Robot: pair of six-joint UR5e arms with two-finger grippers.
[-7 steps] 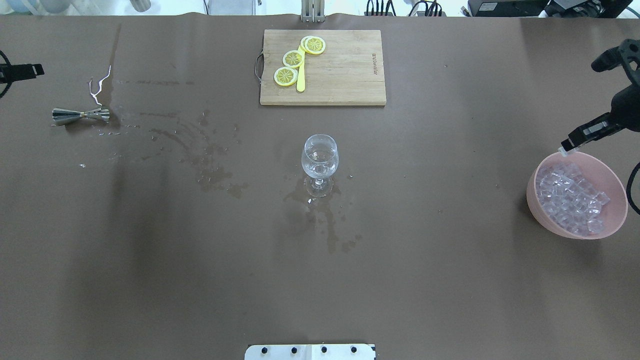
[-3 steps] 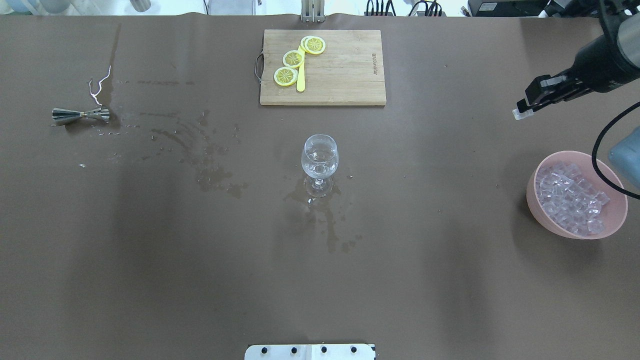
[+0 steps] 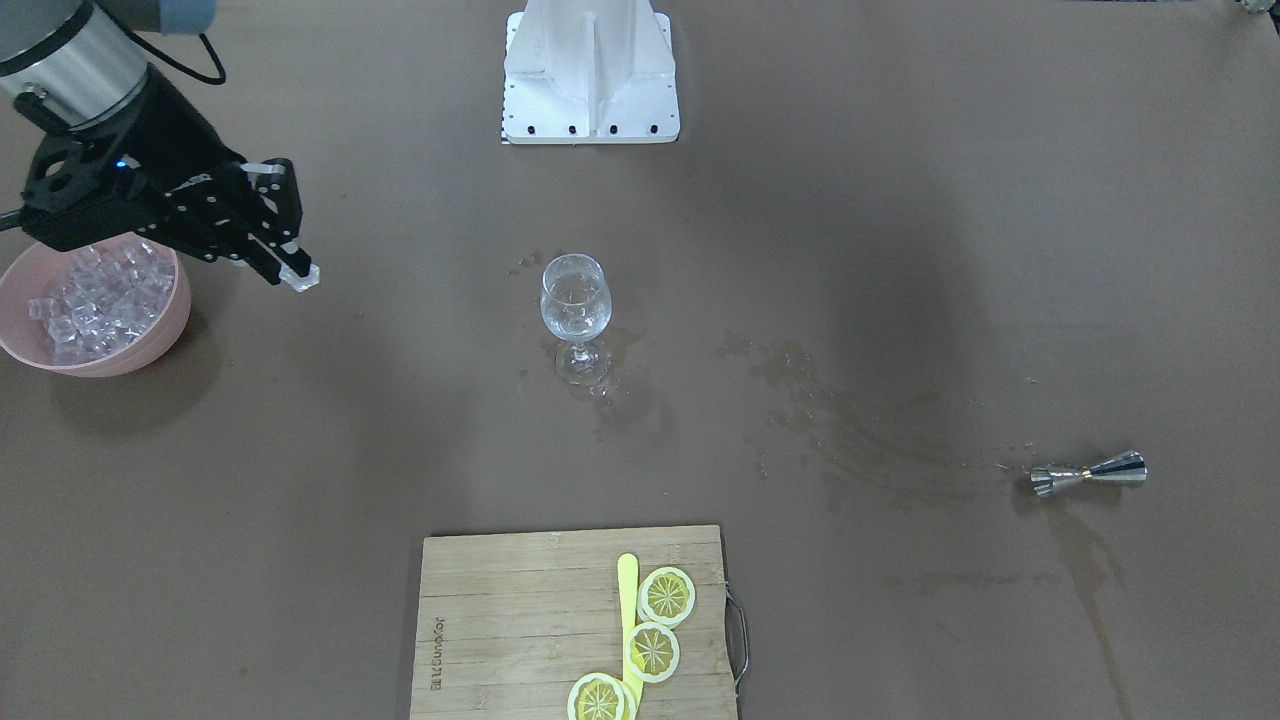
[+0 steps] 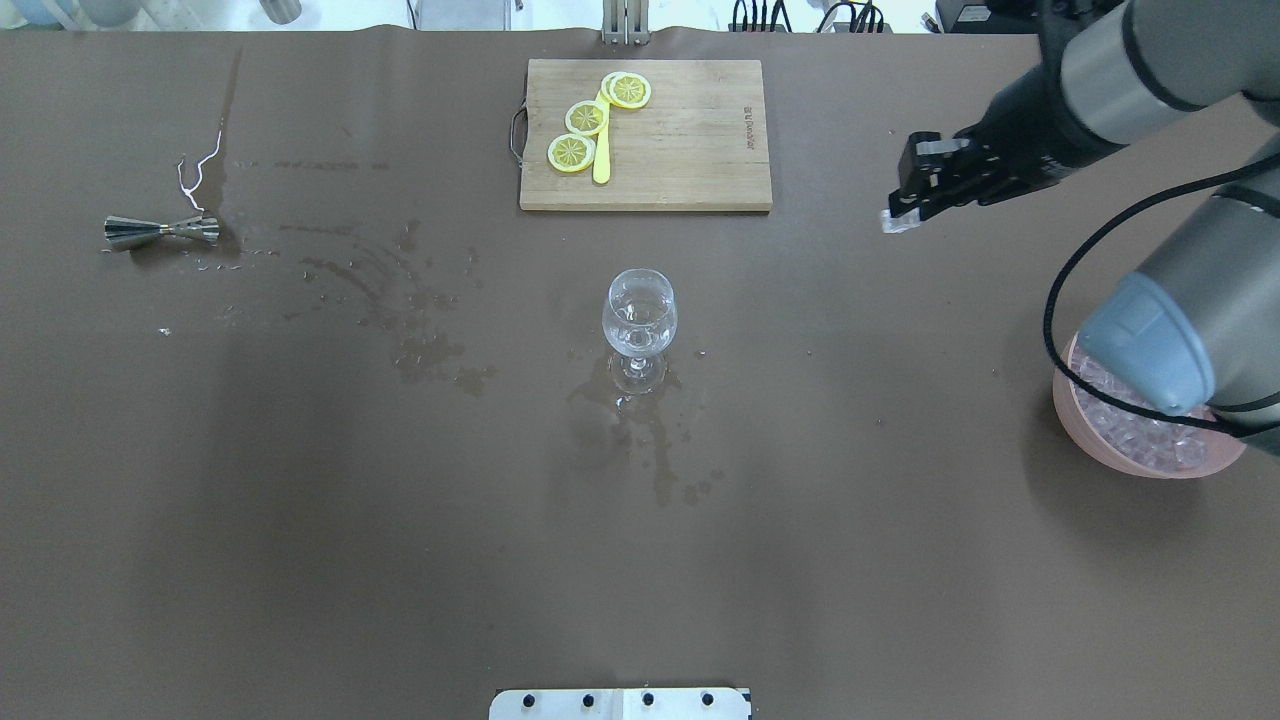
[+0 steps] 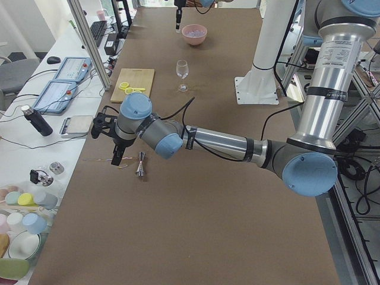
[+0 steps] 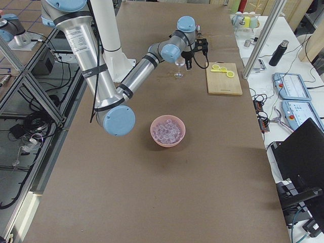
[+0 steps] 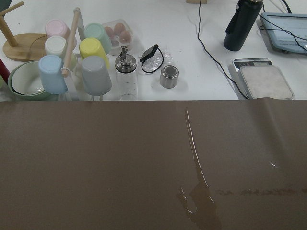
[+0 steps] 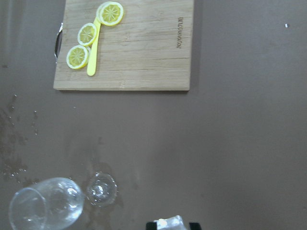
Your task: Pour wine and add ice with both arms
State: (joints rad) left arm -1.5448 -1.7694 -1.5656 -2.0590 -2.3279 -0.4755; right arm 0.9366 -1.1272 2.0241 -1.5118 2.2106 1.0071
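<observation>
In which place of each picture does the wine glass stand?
Exterior front-facing: wine glass at the centre.
Overhead exterior: centre.
Exterior left: top middle, far away.
Exterior right: top middle, left of the board.
Left wrist: not in it.
Right wrist: bottom left corner.
Landmark: cutting board, in every view except the left wrist's.

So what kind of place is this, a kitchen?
Most likely a robot lab, set up like a drinks bar. A robot arm reaches over the table, control tablets sit on the side bench, and a wine glass and a pink bowl of ice are laid out.
</observation>
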